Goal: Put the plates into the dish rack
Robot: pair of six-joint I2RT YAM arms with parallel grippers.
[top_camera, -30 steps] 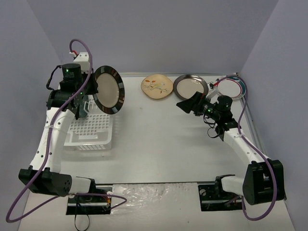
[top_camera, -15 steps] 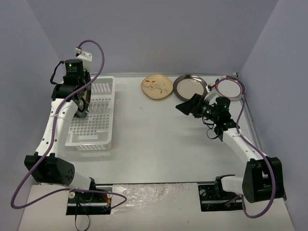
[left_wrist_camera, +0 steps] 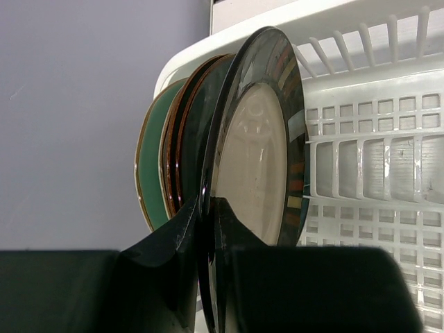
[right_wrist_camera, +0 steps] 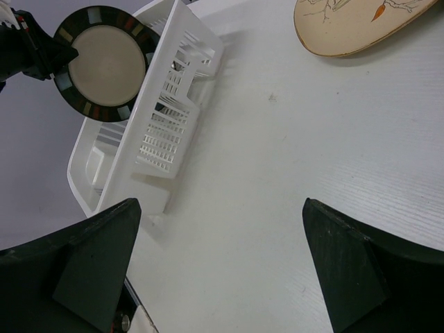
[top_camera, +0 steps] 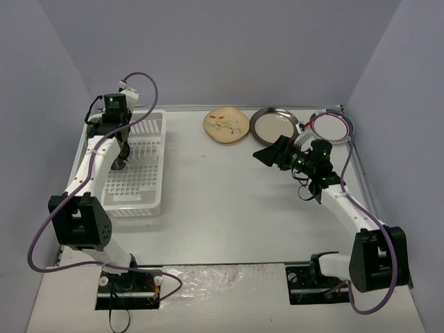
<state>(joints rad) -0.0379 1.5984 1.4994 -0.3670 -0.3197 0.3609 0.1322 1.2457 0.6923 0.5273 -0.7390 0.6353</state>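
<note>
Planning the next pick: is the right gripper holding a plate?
No, the right gripper is open, with only bare table between its fingers.

No text, label, brand name, number or sign can be read in any of the three views.

Top external high above the near edge, facing down over whole table [top_camera: 236,201], left wrist close on dark-rimmed beige plate [left_wrist_camera: 260,166], right wrist farther, sharing that plate and dish rack [right_wrist_camera: 170,104].
</note>
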